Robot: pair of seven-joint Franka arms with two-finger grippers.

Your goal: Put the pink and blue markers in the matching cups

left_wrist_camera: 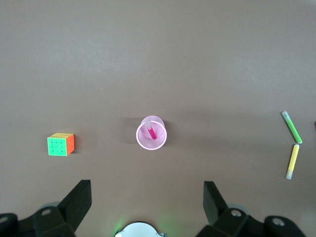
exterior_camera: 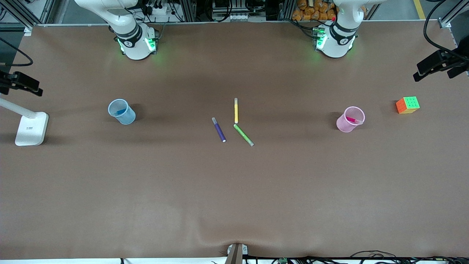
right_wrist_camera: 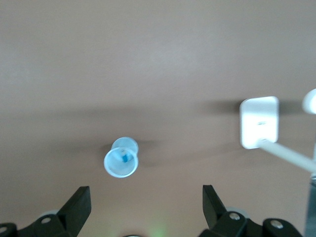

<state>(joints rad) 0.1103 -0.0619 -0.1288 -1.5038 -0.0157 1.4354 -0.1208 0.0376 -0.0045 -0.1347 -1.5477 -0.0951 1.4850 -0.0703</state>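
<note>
Looking finished here: pink marker (exterior_camera: 353,119) leans in the pink cup (exterior_camera: 350,119), blue marker (exterior_camera: 120,111) in the blue cup (exterior_camera: 122,112), long axes tilted off upright. Left gripper (left_wrist_camera: 147,197) and right gripper (right_wrist_camera: 146,197) hover high over their cups, fingers spread, empty

Pink marker (exterior_camera: 353,120) leans inside pink cup (exterior_camera: 350,119), blue marker (exterior_camera: 120,112) inside blue cup (exterior_camera: 121,112)
</note>
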